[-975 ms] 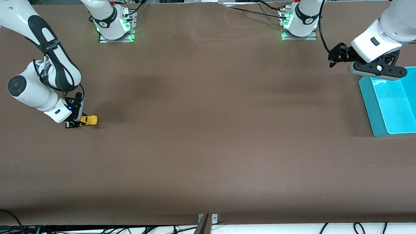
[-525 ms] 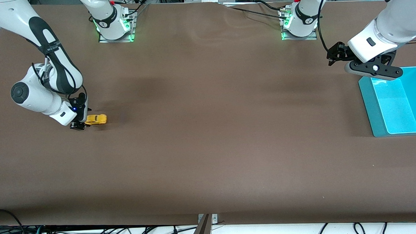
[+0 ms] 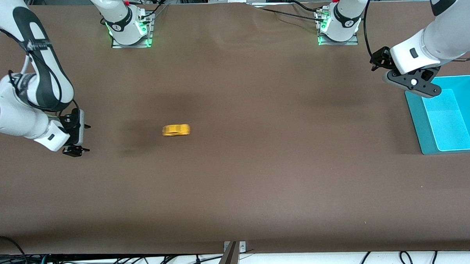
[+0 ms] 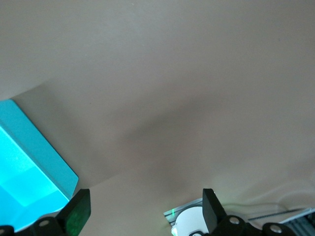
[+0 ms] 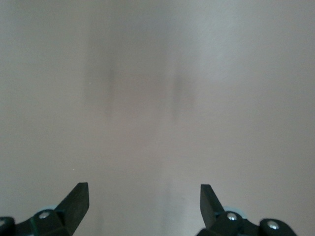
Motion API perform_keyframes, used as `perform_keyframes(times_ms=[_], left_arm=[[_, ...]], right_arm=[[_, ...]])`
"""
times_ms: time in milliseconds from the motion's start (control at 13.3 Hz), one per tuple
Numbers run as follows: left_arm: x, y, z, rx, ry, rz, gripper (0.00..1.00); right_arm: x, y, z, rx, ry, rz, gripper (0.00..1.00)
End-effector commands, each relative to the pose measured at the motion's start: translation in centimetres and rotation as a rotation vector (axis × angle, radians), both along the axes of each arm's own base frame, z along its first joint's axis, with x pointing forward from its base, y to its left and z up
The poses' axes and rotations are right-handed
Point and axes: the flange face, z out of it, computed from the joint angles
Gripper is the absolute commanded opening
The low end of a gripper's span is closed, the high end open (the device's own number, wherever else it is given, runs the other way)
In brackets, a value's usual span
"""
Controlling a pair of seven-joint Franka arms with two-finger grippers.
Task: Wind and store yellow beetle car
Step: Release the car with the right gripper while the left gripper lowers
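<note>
Front view: car (image 3: 176,129) sits free on table (image 3: 236,179), smeared yellow, prob. rolling. Long axis runs along the table's length, from the right arm's end toward the left arm's end. R gripper (image 3: 75,138) is low over the table at the right arm's end, fingers wide apart, nothing between them; car lies well apart from it, toward table middle. L gripper (image 3: 411,82) hangs over the table just beside the bin (image 3: 418,119), at the left arm's end; jaws not readable from this angle. Car is clearly closer to R gripper than to L gripper. Bin holds nothing visible.

L wrist view: fingers (image 4: 78,212) spread wide, empty. Bin corner (image 4: 37,157) shows close by, an arm base and cables at lower right; bare table otherwise. No car in sight.

R wrist view: fingers (image 5: 76,201) wide, empty, bare table under them, faint dark streaks ahead. No car in sight.

Judgement: if the car runs on along its axis it heads for L arm + bin, so pickup likely falls to L; R arm waits.
</note>
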Motion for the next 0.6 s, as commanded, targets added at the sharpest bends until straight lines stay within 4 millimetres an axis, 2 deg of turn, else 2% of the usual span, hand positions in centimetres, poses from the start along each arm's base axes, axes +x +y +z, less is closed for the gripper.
perform_keyframes(times_ms=[0, 150, 225, 450, 525], left_arm=[[0.8, 0.6, -1.6, -0.013, 0.025, -0.131, 1.0], [1.2, 1.1, -4.2, -0.053, 0.017, -0.261, 1.0], [1.2, 1.9, -6.0, -0.07, 0.02, -0.315, 1.0], [0.2, 2.1, -10.6, -0.115, 0.047, -0.491, 1.0], [0.1, 2.5, -11.1, -0.128, 0.048, -0.535, 1.0]], right_arm=[[-0.2, 1.6, 5.2, -0.005, -0.036, 0.041, 1.0], [-0.4, 2.3, 7.7, -0.007, -0.072, 0.042, 1.0], [0.2, 2.4, 8.8, -0.002, -0.089, -0.029, 1.0], [0.1, 3.0, 11.8, -0.018, -0.063, -0.269, 1.0], [-0.2, 3.6, 12.6, -0.022, -0.047, -0.332, 1.0]])
